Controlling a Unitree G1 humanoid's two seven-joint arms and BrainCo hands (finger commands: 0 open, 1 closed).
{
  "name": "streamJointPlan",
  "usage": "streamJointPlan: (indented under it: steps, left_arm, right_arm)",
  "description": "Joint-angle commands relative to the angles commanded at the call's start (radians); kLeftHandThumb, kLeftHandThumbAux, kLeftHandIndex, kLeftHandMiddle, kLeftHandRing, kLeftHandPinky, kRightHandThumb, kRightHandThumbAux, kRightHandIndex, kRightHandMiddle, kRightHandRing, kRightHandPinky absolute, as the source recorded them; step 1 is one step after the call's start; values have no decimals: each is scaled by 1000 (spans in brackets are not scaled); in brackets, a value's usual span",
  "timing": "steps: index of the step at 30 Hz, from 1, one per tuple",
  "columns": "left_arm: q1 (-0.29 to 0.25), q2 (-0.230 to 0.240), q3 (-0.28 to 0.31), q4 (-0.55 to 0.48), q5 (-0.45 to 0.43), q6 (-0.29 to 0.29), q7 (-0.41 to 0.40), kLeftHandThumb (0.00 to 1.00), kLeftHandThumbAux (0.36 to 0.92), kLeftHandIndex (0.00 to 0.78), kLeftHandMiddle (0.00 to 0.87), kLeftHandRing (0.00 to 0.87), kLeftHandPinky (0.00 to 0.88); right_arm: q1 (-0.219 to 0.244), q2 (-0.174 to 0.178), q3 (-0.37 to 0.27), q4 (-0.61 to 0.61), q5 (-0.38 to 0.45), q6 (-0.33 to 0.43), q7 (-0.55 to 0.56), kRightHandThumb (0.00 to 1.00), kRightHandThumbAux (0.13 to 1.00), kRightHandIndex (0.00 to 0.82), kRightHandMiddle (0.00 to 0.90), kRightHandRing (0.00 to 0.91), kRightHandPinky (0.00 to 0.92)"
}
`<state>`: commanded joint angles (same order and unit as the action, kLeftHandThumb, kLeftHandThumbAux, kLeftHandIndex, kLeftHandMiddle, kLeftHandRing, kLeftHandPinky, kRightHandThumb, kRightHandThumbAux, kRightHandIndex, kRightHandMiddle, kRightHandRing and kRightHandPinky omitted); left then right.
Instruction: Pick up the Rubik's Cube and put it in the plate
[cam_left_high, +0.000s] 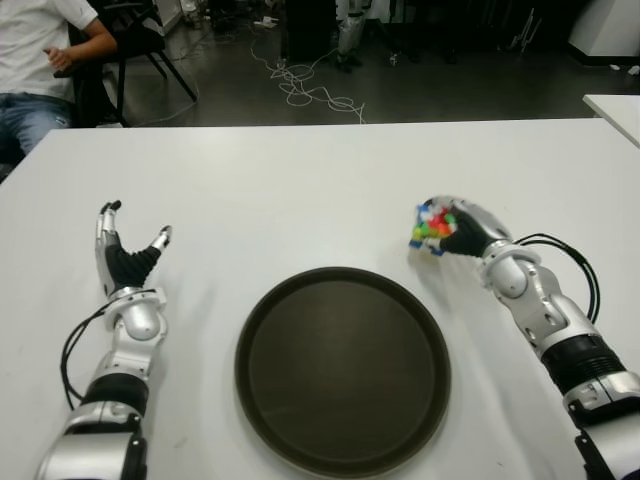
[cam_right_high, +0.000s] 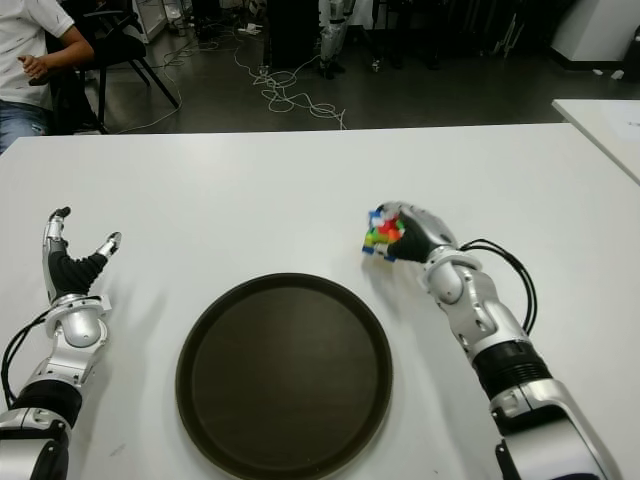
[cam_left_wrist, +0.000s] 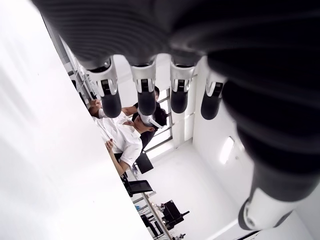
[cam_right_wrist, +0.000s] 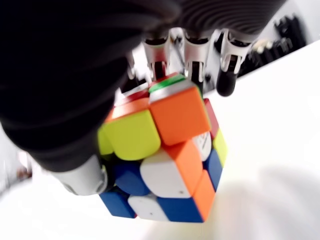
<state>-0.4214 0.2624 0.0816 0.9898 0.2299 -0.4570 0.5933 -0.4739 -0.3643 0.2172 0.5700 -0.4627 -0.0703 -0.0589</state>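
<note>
Beyond the round dark plate (cam_left_high: 343, 370), toward its right, the right hand (cam_left_high: 462, 232) curls its fingers around the glossy, multicoloured Rubik's Cube (cam_right_wrist: 162, 155), raised just above the smooth white table (cam_left_high: 300, 180). Left of the plate, the left hand (cam_left_high: 125, 260) shows fingers spread, empty.

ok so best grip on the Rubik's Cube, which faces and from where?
Opposite flat side faces of the Rubik's Cube, coming nearly level from the right: flat, parallel faces suit a pinch. The right hand already closes on it that way, thumb against fingers. The left hand is open, left of the plate.
</note>
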Motion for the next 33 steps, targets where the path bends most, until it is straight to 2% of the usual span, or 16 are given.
streamJointPlan:
  steps: [1, 2, 3, 4, 7, 12, 16, 19, 23, 33]
  left_arm:
    - [0, 1, -2, 0, 4, 1, 3, 0, 703, 35, 45, 30, 43]
    - [1, 3, -4, 0, 8, 3, 7, 0, 705, 36, 45, 29, 35]
    - [1, 4, -6, 0, 11, 4, 10, 0, 708, 35, 43, 26, 26]
    - [1, 4, -7, 1, 13, 5, 11, 0, 709, 35, 42, 24, 23]
    - [1, 4, -6, 2, 13, 7, 9, 0, 712, 35, 41, 23, 22]
    - [0, 4, -4, 3, 9, 7, 2, 0, 715, 34, 37, 19, 21]
    - [0, 2, 1, 2, 2, 2, -1, 0, 715, 34, 39, 20, 26]
    - [0, 0, 3, 2, -3, -3, -3, 0, 714, 37, 45, 27, 36]
    - [1, 0, 2, 0, -3, 3, -5, 0, 698, 33, 41, 25, 27]
    - [2, -1, 2, -4, -3, 12, -6, 0, 686, 32, 53, 36, 36]
  right_arm:
    - [1, 10, -20, 3, 21, -12, -15, 700, 725, 418, 293, 298, 333]
    - [3, 24, -46, 8, 52, -31, -31, 702, 724, 420, 356, 371, 419]
    - [4, 34, -65, 11, 74, -46, -41, 704, 724, 423, 465, 489, 548]
    - [4, 43, -86, 14, 100, -62, -49, 705, 723, 425, 543, 570, 629]
    - [2, 64, -131, 21, 156, -102, -68, 705, 722, 430, 665, 688, 721]
    - [0, 88, -178, 20, 224, -135, -65, 705, 721, 435, 748, 762, 769]
    - [6, 125, -243, -16, 357, -135, 10, 705, 721, 438, 783, 792, 792]
    - [9, 136, -267, -30, 417, -125, 58, 704, 721, 439, 793, 800, 799]
    - [20, 150, -300, -76, 508, -63, 137, 704, 721, 438, 790, 799, 797]
    - [30, 163, -322, -142, 571, 53, 194, 703, 723, 436, 773, 781, 777]
